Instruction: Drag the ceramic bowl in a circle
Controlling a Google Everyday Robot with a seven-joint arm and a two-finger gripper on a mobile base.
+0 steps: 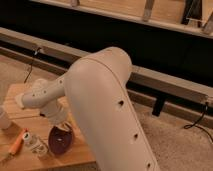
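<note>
— So, what are you looking at, biggest thing first?

— Your robot's arm [107,115] is filling most of the view. Under it, the wooden table [15,92] is carrying most of the rest. The gripper [61,126] is reaching down at the ceramic bowl [60,141], which is right below it, near the table's near edge. Whether it is gripping the rim, I cannot tell.

— And the risks?

— To the gripper's left, the clear bottle [35,145] is standing just beside the bowl, with an orange tool [17,142] further left and a white cup [4,119] beyond. If you are sweeping a wide circle, the bowl is likely knocking the bottle, or swinging past the near edge. A loose hold could be letting it slip mid-drag.
</note>
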